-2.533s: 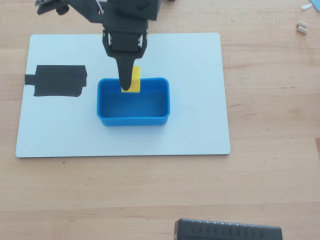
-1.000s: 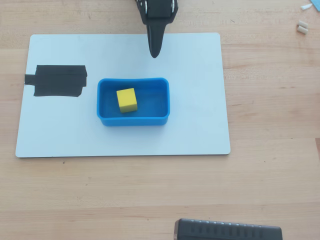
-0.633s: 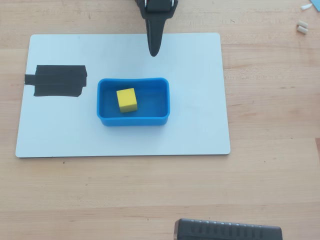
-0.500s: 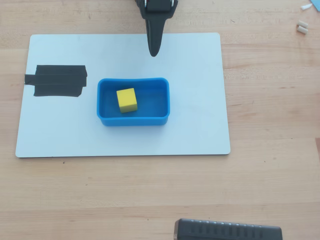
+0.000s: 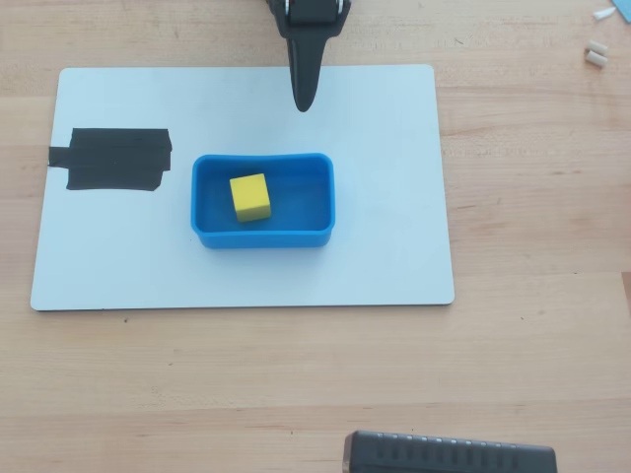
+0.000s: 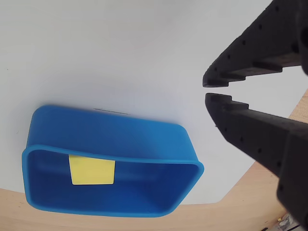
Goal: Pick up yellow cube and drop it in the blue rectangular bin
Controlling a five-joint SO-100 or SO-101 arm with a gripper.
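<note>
The yellow cube lies inside the blue rectangular bin, left of the bin's middle, in the overhead view. The wrist view also shows the cube on the floor of the bin. My gripper is beyond the bin's far side, apart from it, over the white board. In the wrist view the gripper has its black jaws almost touching, with only a thin gap, and nothing between them.
The bin stands on a white board on a wooden table. A black tape patch is on the board's left part. A black ribbed object sits at the table's near edge. Small white bits lie at the far right.
</note>
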